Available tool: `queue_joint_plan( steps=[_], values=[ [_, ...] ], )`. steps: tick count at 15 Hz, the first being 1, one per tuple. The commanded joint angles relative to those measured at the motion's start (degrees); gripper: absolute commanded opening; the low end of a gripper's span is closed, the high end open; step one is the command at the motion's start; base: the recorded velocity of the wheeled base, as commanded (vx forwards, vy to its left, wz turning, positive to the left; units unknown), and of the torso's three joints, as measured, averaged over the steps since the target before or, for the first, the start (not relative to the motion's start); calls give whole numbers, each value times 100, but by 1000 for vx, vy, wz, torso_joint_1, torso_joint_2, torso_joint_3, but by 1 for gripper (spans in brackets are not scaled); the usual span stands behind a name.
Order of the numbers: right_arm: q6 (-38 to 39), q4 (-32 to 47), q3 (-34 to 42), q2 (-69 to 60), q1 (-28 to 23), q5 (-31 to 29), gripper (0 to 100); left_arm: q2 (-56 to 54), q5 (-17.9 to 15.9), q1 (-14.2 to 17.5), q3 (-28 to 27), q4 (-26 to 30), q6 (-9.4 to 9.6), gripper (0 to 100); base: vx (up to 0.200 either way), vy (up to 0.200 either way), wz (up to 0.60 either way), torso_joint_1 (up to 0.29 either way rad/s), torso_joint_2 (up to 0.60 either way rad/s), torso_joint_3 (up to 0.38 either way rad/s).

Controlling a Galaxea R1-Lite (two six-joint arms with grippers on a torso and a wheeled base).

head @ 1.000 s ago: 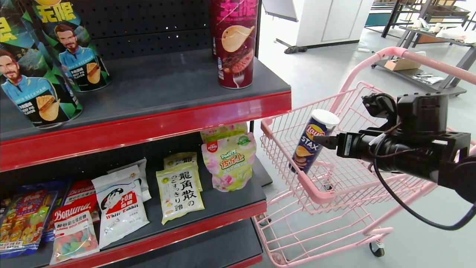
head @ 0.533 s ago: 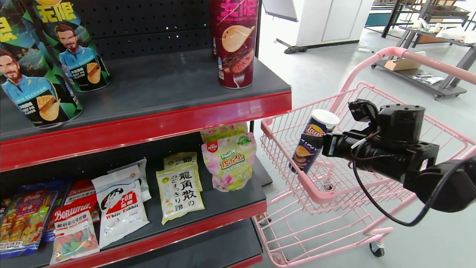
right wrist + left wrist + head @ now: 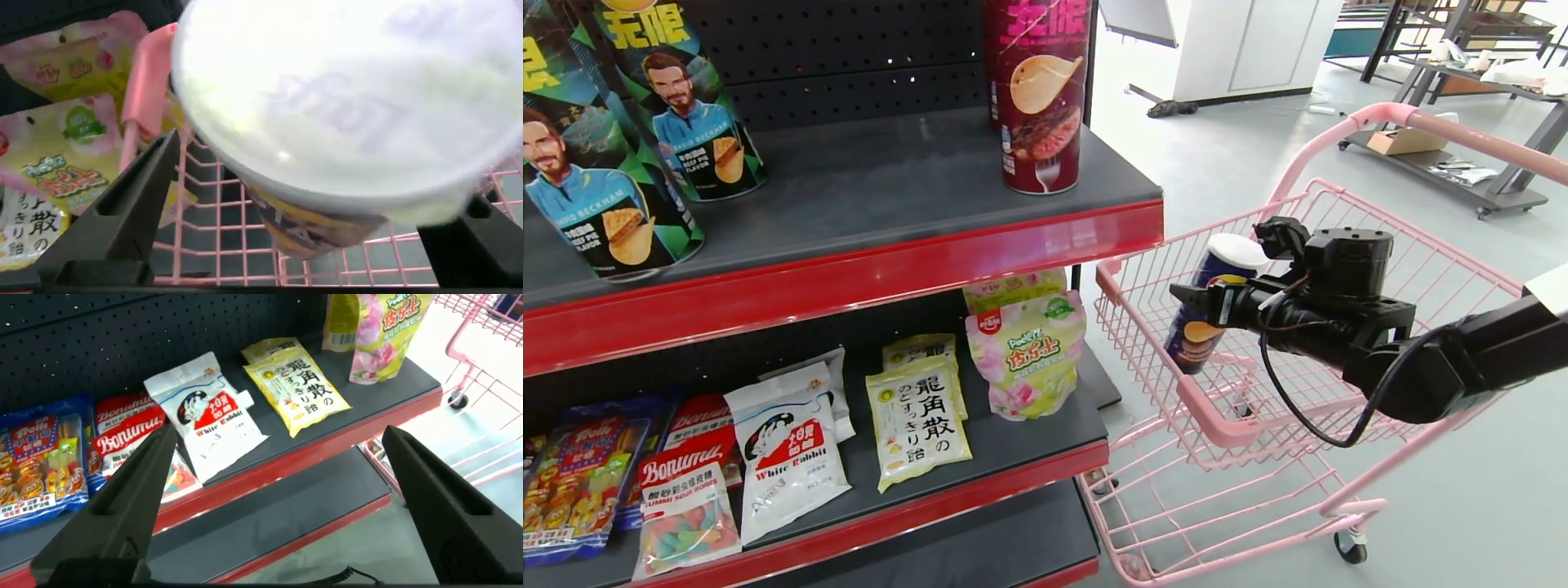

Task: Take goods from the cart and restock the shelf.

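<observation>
Your right end effector (image 3: 1192,298) straddles the tilted blue chip can (image 3: 1191,345) in the pink cart (image 3: 1217,420), fingers wide; your left end effector (image 3: 278,437) gapes wide before the lower shelf (image 3: 327,429).

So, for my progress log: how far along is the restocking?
Top shelf already holds chip cans. In hand: the open right gripper flanks the blue chip can in the pink cart, not yet clamped. Left: grip it, lift it, shelve it.

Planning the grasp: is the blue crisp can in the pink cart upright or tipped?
Tipped: the blue crisp can leans slantwise inside the pink wire cart.
</observation>
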Motion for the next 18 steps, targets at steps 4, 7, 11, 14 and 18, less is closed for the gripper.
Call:
queue_joint_plan(
  steps=[4, 7, 11, 14, 18],
  values=[
    [-77, 7, -241, 308, -161, -1, 100, 20, -1, 0, 17, -1, 8, 100, 0, 0, 0, 0, 0, 0],
    [-77, 7, -294, 396, -188, -27, 0, 28, -1, 0, 35, -1, 8, 100, 0, 0, 0, 0, 0, 0],
    [-104, 42, -312, 361, -179, -45, 0, 28, -1, 0, 44, -1, 8, 100, 0, 0, 0, 0, 0, 0],
    [-464, 481, -663, -676, -179, -168, 0, 81, 8, 0, 0, -1, 34, 100, 0, 0, 0, 0, 0, 0],
    [-473, 3101, -1138, -3040, -126, -150, 0, 784, 60, 9, -528, -1, 254, 100, 0, 0, 0, 0, 0, 0]
  ],
)
